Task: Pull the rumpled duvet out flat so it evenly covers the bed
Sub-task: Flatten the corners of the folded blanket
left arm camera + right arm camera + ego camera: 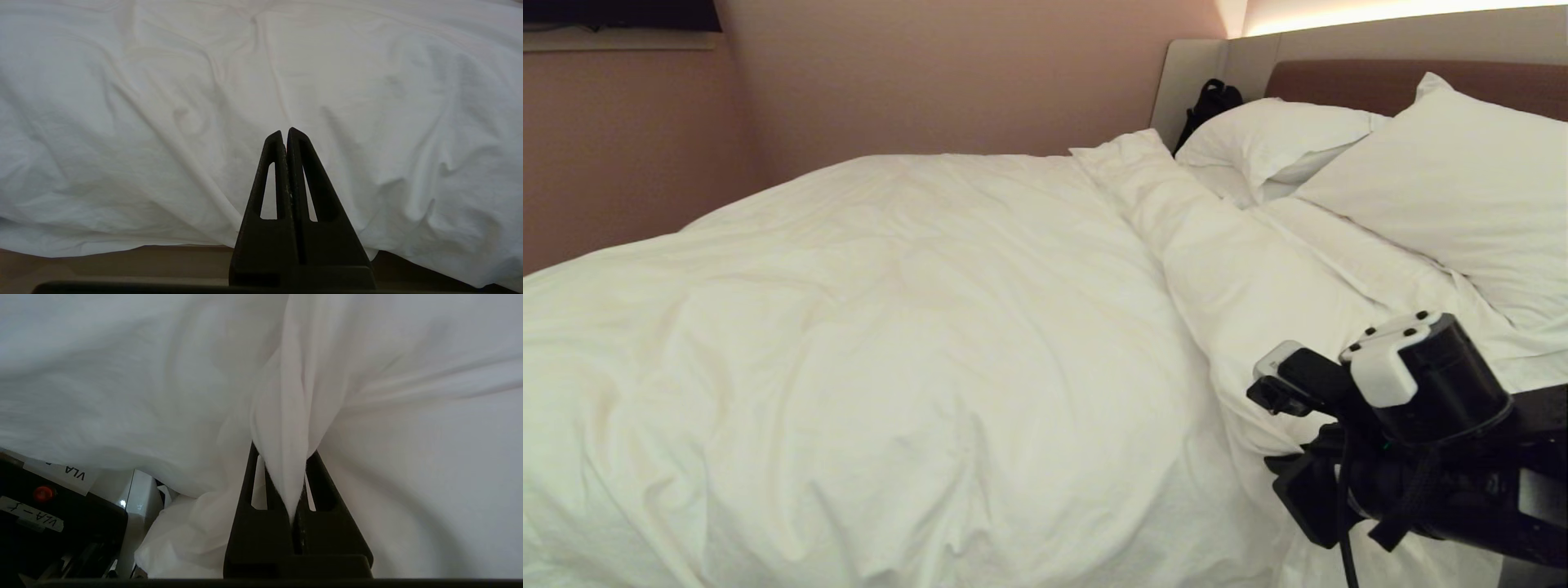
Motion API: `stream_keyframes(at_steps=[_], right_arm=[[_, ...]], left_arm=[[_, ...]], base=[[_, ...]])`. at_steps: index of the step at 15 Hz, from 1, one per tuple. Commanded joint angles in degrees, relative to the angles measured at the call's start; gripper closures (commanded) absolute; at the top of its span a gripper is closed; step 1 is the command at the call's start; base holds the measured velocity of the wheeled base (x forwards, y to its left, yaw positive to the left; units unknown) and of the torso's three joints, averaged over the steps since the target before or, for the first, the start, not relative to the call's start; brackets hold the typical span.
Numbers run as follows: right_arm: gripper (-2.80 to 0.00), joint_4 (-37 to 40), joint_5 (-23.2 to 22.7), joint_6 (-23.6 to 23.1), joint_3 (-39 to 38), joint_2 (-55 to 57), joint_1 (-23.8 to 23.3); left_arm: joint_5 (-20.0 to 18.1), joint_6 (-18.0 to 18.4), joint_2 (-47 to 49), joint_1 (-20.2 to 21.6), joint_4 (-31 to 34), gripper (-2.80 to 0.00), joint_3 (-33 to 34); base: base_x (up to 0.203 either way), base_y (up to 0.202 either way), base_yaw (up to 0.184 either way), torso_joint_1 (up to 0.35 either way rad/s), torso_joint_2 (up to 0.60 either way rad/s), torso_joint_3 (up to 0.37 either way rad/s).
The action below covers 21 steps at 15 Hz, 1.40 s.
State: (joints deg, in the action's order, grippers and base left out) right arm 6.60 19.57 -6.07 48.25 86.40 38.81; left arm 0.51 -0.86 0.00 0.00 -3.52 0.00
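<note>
The right gripper is closed on a pinched fold of the duvet, and the cloth stands up in a ridge from between its fingers. The duvet lies on the bed, bunched beyond this gripper into a thick roll that runs toward the pillows. The step in hand seems to be the pulling of this near edge. The next move probably is to open the right gripper and let go of the fold. The left gripper is closed on nothing, just before the hanging duvet.
</note>
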Motion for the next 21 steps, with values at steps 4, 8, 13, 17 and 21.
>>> stream_keyframes(at_steps=[4,8,13,17,21], right_arm=[[-2.8,-5.0,0.3,0.2,-0.8,6.4,-0.3],[-2.8,-7.0,0.1,0.5,-0.9,7.2,-0.4],[-2.8,-5.5,-0.1,0.2,-1.3,-6.4,0.7],[-2.8,-3.0,0.1,0.0,0.8,-16.7,2.2],[0.0,-3.7,-0.1,0.0,3.8,-15.9,-6.8]], left_arm=[[0.0,0.0,0.0,0.0,0.0,0.0,0.0],[0.0,-0.1,0.0,0.0,0.0,0.0,0.0],[0.0,0.0,0.0,0.1,0.0,0.0,0.0],[0.0,0.0,0.0,0.0,-0.1,0.0,0.0],[0.0,0.0,0.0,0.1,0.0,0.0,0.0]], base=[[0.0,0.0,0.0,0.0,0.0,0.0],[0.0,0.0,0.0,0.0,0.0,0.0],[0.0,0.0,0.0,0.0,0.0,0.0],[0.0,0.0,0.0,0.0,0.0,0.0],[0.0,0.0,0.0,0.0,0.0,0.0]])
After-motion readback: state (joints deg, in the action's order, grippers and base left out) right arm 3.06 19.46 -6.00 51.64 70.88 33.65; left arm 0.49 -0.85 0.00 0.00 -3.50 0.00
